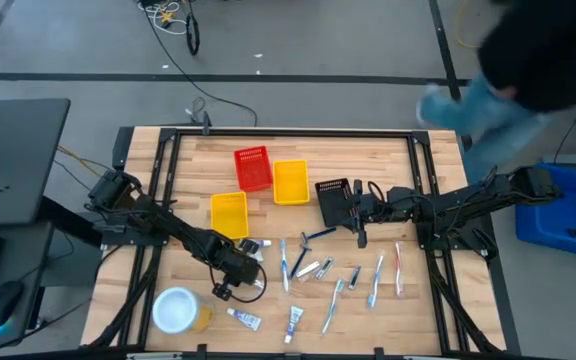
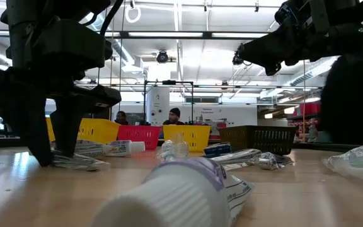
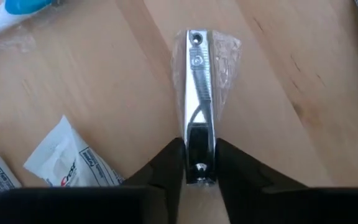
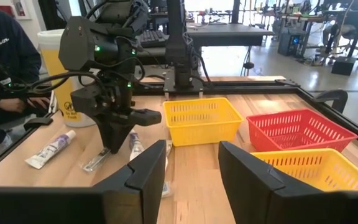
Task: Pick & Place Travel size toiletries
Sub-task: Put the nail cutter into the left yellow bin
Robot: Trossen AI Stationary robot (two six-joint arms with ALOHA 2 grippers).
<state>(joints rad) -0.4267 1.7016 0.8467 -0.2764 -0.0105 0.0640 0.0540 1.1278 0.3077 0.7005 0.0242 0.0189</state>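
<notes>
A silver nail clipper [image 3: 197,81] in a clear wrapper lies flat on the wooden table. My left gripper [image 3: 199,152] stands over its near end at the table's near left [image 1: 230,285], shut on it. Toothbrushes [image 1: 286,262] [image 1: 376,280], small white tubes [image 1: 244,319] [image 1: 294,322] and a dark blue razor [image 1: 313,238] lie scattered across the table's near half. My right gripper [image 4: 191,180] hangs open above the table's middle right [image 1: 356,210], beside a black basket [image 1: 333,200], holding nothing. My left gripper pinches the nail clipper's two long sides at its near end [image 3: 200,134] between its two fingers. The fingers [image 3: 169,165] come steeply from above, slanting down. The clipper lies flat on the table, its length running away from the fingers.
A red basket [image 1: 253,168] and two yellow baskets [image 1: 290,181] [image 1: 230,214] stand at the table's middle and far part. A white-topped yellow container [image 1: 176,310] stands at the near left. A white tube [image 3: 67,155] lies beside the clipper. A person [image 1: 508,80] is beyond the far right corner.
</notes>
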